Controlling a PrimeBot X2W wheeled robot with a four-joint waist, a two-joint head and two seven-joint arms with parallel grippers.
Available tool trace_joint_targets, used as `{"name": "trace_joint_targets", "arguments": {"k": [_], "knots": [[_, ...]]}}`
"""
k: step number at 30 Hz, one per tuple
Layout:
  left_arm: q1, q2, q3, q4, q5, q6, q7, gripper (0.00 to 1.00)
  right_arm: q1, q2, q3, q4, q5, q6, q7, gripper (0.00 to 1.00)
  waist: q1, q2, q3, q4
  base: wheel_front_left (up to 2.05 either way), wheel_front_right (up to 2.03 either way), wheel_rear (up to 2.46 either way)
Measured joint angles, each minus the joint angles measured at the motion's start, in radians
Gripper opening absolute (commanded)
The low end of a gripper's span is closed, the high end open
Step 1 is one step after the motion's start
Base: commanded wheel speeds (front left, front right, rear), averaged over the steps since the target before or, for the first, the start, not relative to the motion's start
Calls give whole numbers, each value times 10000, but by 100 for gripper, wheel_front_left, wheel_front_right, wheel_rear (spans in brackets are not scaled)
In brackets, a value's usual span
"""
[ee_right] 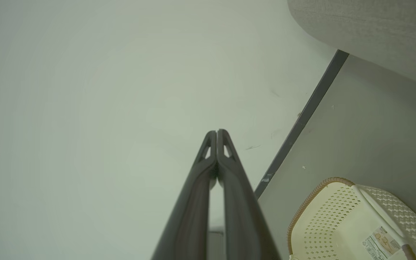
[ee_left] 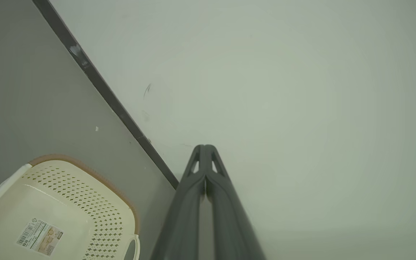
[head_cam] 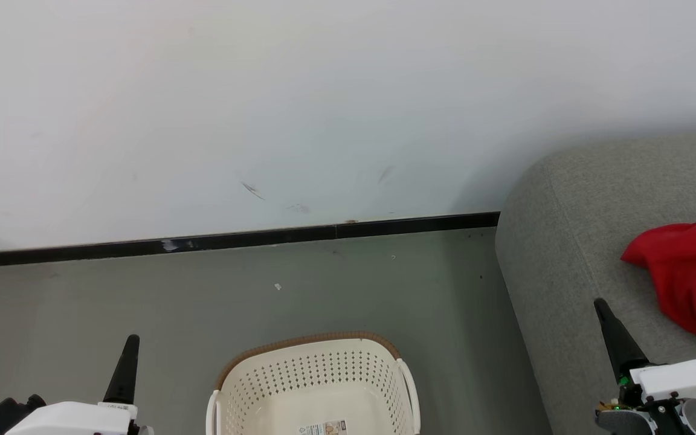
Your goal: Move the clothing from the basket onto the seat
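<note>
on my head view the red garment (head_cam: 692, 272) lies on the grey seat (head_cam: 553, 272) at the right edge, and the basket (head_cam: 312, 368) sits bottom centre on the grey floor (head_cam: 142, 290). my wrist views add the label (ee_left: 40, 236) on the basket's bottom and show left gripper (ee_left: 205, 147) and right gripper (ee_right: 217, 131) pressed together, aimed at the white wall (head_cam: 263, 90) above a black baseboard (head_cam: 233, 238).

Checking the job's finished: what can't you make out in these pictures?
Basket: near part cut off by the head view's bottom edge; leftovers there can't be excluded.
Red clothing on the seat: cut by the head view's right edge; one garment or two, unclear.
Label in basket: print too small, left wrist view.
</note>
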Motion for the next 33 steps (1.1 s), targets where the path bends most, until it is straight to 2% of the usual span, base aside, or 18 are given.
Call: {"name": "trace_joint_targets", "arguments": {"k": [21,33], "knots": [[-201,-261,531,105,-1975,-263,671,0,-51,42,-297,330,2750,0,539,0,-2,0,-30,54,0,0,0],[-202,-270,558,117,-1998,-265,673,0,-221,42,-303,362,2884,0,539,0,-2,1,-29,54,0,0,0]]}}
